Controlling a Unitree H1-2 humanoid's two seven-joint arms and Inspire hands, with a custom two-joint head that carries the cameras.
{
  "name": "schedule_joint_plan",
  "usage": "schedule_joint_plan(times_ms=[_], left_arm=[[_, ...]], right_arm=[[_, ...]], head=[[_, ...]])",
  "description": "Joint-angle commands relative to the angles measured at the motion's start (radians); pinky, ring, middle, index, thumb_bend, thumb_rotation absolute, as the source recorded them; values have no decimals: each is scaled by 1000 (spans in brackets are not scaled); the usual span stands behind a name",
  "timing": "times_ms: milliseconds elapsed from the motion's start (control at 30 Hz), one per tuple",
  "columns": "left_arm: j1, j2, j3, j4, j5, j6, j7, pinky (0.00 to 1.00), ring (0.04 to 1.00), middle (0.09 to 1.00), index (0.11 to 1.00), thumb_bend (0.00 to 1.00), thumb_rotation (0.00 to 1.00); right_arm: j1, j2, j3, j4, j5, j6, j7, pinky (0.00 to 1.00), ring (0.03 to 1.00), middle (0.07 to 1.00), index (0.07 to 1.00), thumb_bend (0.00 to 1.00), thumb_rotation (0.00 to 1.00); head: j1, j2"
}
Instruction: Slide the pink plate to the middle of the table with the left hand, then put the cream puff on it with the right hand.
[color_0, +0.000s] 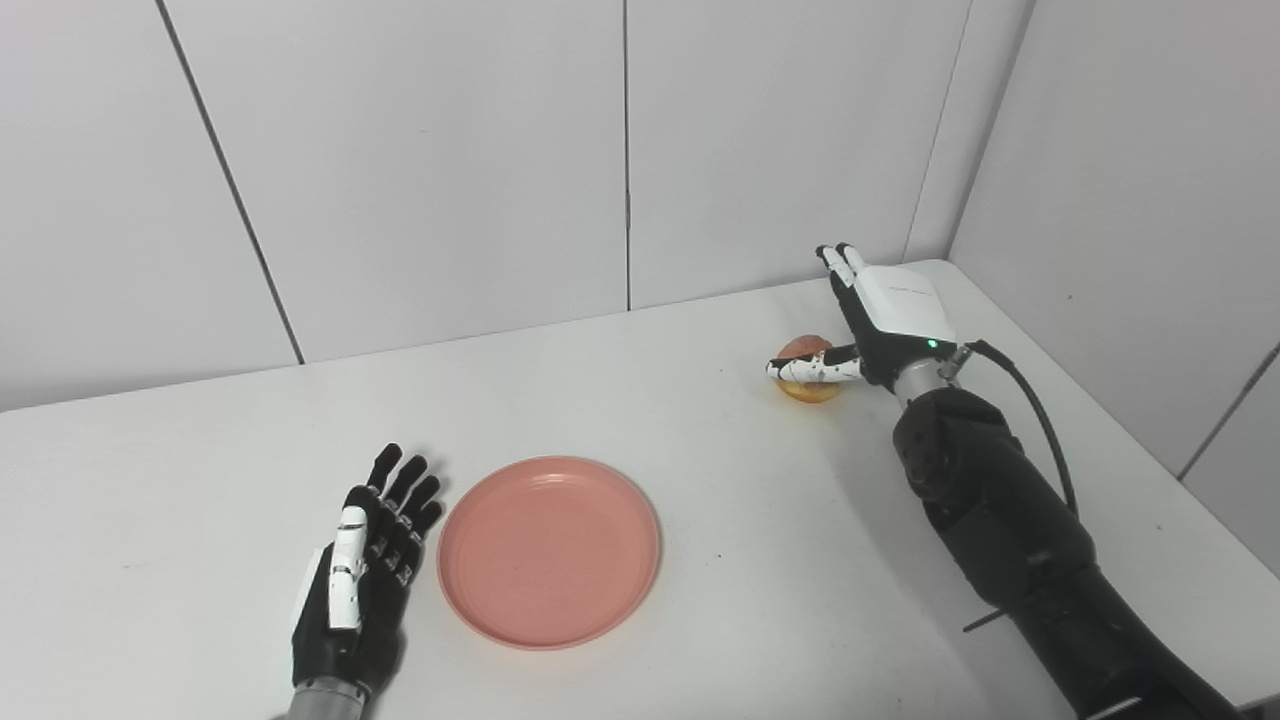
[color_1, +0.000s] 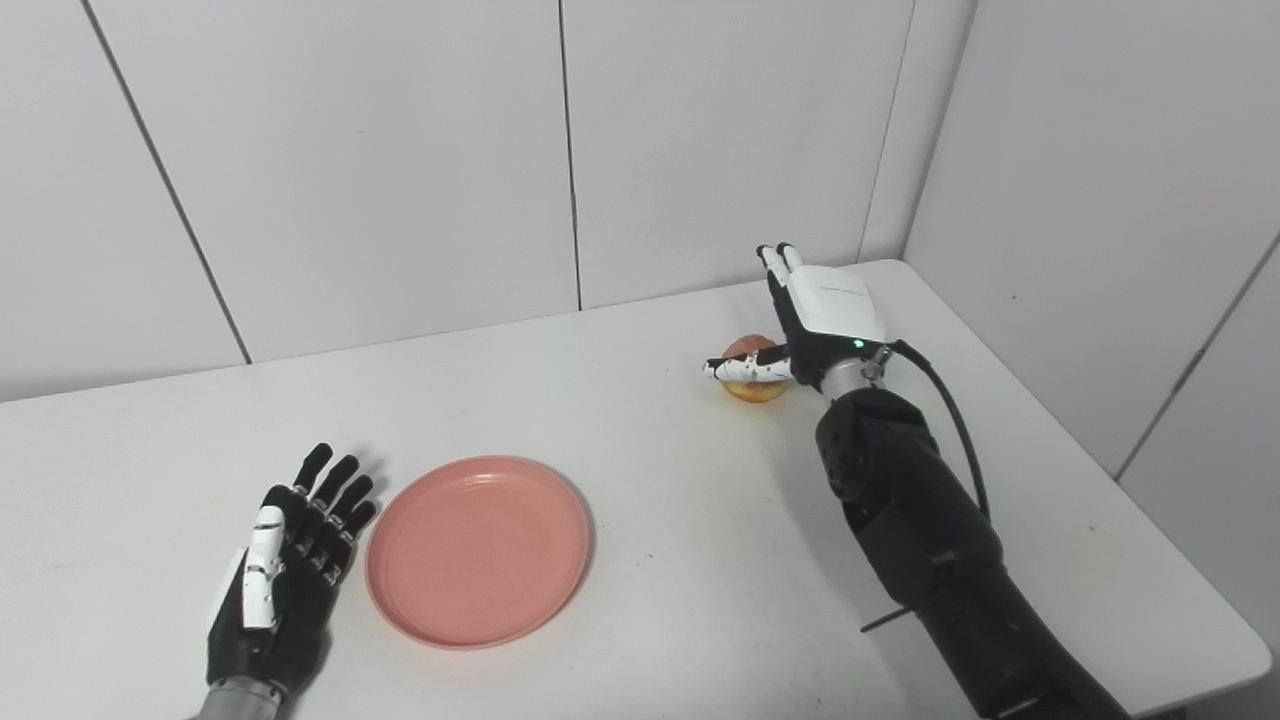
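On a white table (color_0: 700, 440) set against pale wall panels, a humanoid robot's two arms reach in from the near edge. The left hand (color_0: 362, 570) is turned on its edge at the tabletop, thumb up, fingers spread and holding nothing, just beside the left rim of the pink plate (color_0: 549, 550); whether hand and rim touch can't be told. The plate sits flat, near the front and a bit left of center, w/ nothing on it. Well apart, toward the far right corner, the right hand (color_0: 880, 320) stands at the cream puff (color_0: 808, 372), a small golden-brown round resting on the table. Its thumb (color_0: 815, 368) lies across the front of the puff while the fingers point up and away toward the wall, unbent; the hand is loose, not closed on the pastry. The black forearm & a cable (color_0: 1030, 410) run back to the lower right.
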Motion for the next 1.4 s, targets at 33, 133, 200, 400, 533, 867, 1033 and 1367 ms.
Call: schedule_joint_plan(times_ms=[33,133,200,400,533,867,1033,1367], left_arm=[[108,28,-1,55,25,37,1,1000,967,970,972,363,1000],[111,29,-6,47,30,41,7,998,960,964,966,368,1000],[112,28,-5,44,29,44,7,999,959,964,966,367,1000],[113,29,-5,39,32,47,9,1000,960,968,967,367,1000],[111,29,-6,39,35,48,8,1000,964,969,970,373,1000],[116,24,0,24,27,61,11,1000,960,965,964,371,1000],[118,27,-5,22,39,60,13,1000,963,967,966,376,1000],[118,29,-8,15,42,66,14,996,961,963,961,387,1000]], right_arm=[[-66,-24,2,27,12,14,-12,803,937,1000,974,986,594],[-78,-22,8,70,28,5,-19,807,934,1000,973,989,585],[-86,-22,14,94,35,1,-24,803,930,1000,973,986,581],[-114,-17,30,174,59,-5,-41,772,927,997,974,986,565],[-127,-15,41,214,77,-17,-56,774,927,993,975,981,551],[-158,-7,66,298,128,-46,-108,750,908,969,961,959,520],[-172,6,60,341,170,-68,-137,712,893,958,952,950,496],[-183,18,45,374,257,-86,-164,670,859,938,942,928,430]], head=[[1,4],[2,7],[1,10],[3,15],[3,15],[7,32],[8,37],[11,43]])
